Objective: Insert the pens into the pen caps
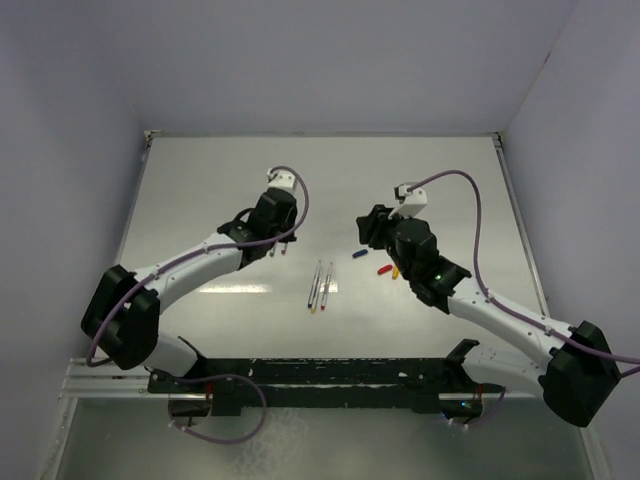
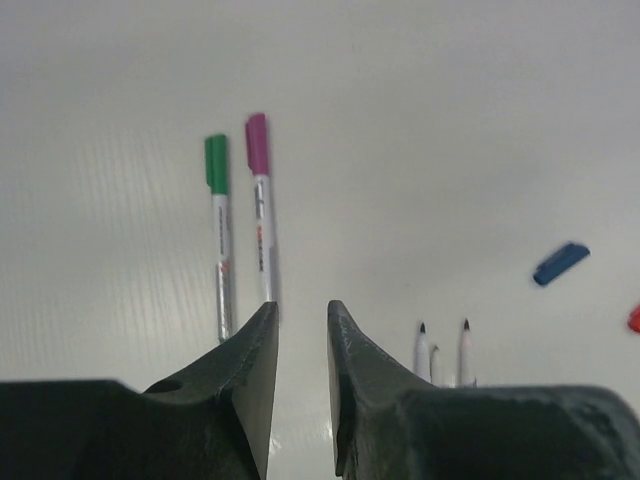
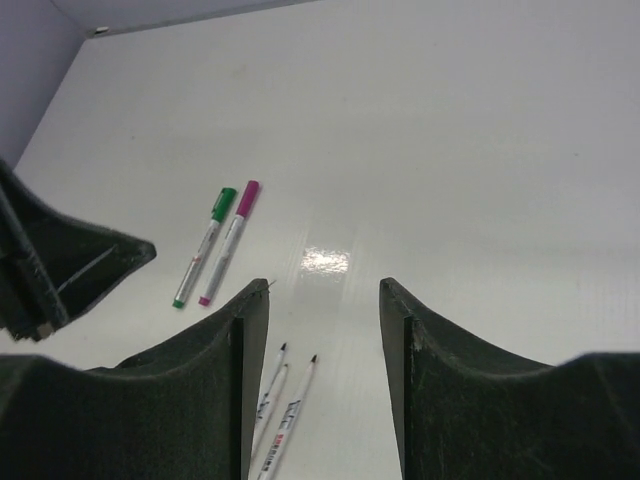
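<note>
Three uncapped silvery pens [image 1: 320,285] lie together mid-table; their tips show in the left wrist view [image 2: 465,345] and the right wrist view [image 3: 290,415]. A green-capped pen [image 2: 218,235] and a purple-capped pen [image 2: 262,205] lie side by side just beyond my left gripper [image 2: 302,305], whose jaws stand a narrow gap apart with nothing between them. Loose blue [image 1: 358,254], red [image 1: 382,269] and yellow-orange [image 1: 395,268] caps lie below my right gripper [image 1: 368,228]. It is half open and empty [image 3: 325,285], above the table and right of the pens.
The white table ends in a rail at the near edge and grey walls on the sides. My left gripper's body shows at the left edge of the right wrist view [image 3: 60,270]. The arm bases stand on the black rail [image 1: 320,375].
</note>
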